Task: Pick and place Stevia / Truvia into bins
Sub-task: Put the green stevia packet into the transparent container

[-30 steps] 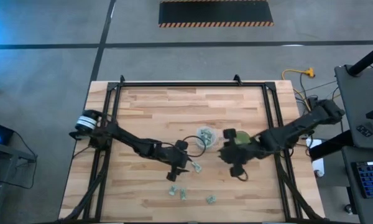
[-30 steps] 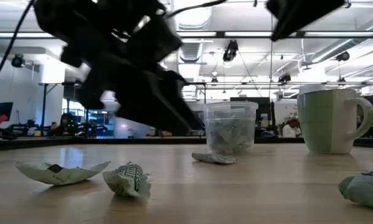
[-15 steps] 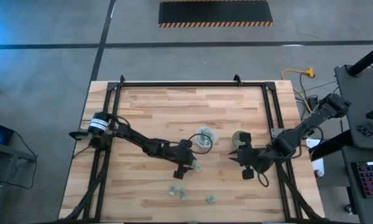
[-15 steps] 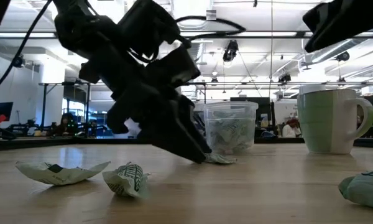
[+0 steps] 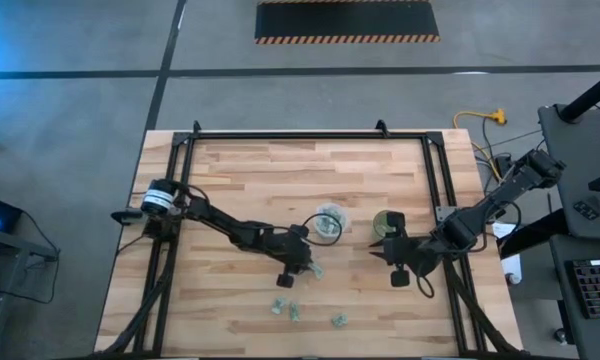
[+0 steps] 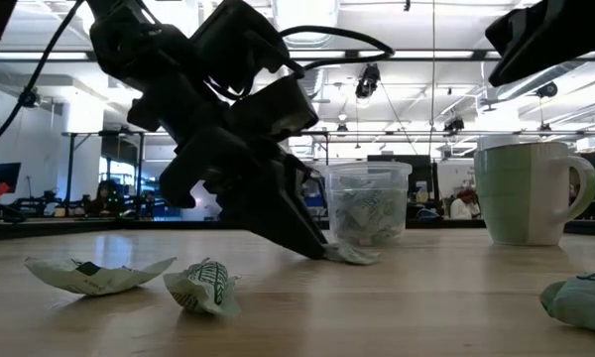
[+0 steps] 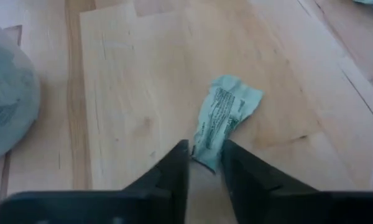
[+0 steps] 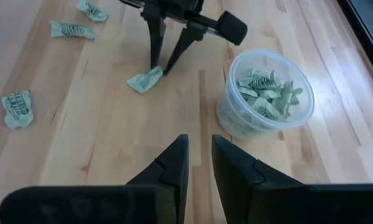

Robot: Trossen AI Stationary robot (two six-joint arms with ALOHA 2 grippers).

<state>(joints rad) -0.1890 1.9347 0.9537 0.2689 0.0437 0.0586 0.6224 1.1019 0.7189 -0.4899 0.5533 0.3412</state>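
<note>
One pale green Stevia sachet lies flat on the wood just on the near side of the clear cup, which holds several sachets. My left gripper is down at it, closing on its end. The green cup stands to the right of the clear one. My right gripper hovers on the near side of the green cup, fingers a narrow gap apart with nothing between them. Loose sachets lie nearer the front edge. My left gripper is closing on the sachet's nearer end with its two fingertips, one on each long edge. The fingers slant down from the table's left and lie along the sachet. The sachet lies on the table, stretching away from the fingertips.
In the low view two crumpled sachets lie at the left and one at the right. A black frame borders the tabletop. The wood behind the cups is bare.
My left gripper has come down and toward the right onto the sachet beside the clear cup, its fingertips now at the tabletop. My right gripper has drawn back from over the green cup toward the near right, uncovering the cup.
</note>
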